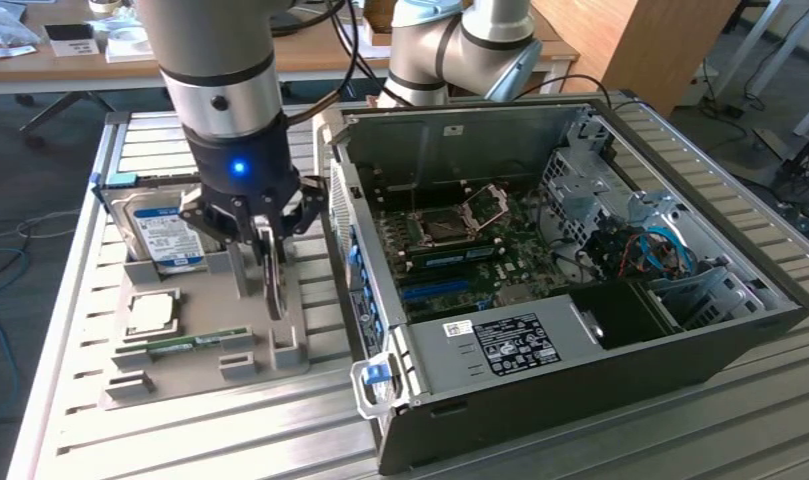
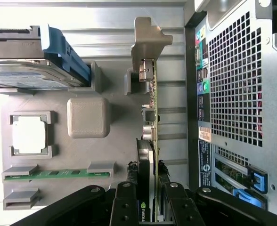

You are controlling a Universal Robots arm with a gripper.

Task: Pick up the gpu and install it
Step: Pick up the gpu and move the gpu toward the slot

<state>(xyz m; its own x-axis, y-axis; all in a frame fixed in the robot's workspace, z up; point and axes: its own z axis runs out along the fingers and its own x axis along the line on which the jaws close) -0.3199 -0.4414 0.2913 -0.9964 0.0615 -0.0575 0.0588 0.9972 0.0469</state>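
The gpu (image 1: 273, 288) is a thin green card with a black cooler. It stands on edge over the grey tray (image 1: 211, 300), left of the open computer case (image 1: 511, 345) in the exterior view. My gripper (image 1: 261, 262) comes straight down on it and is shut on its upper edge. In the wrist view the gpu (image 2: 150, 117) runs edge-on away from my gripper (image 2: 149, 195), with one black finger (image 2: 126, 200) on each face. Its metal bracket (image 2: 148, 37) is at the far end, by a tray post. I cannot tell whether the card is off the tray.
The tray (image 2: 119, 136) also holds a blue-labelled hard drive (image 1: 164, 232), a processor chip (image 1: 151, 312) and a green memory stick (image 1: 191, 343). The case lies on its side with the motherboard (image 1: 458, 250) exposed; its rear panel (image 2: 232, 84) is close beside the card.
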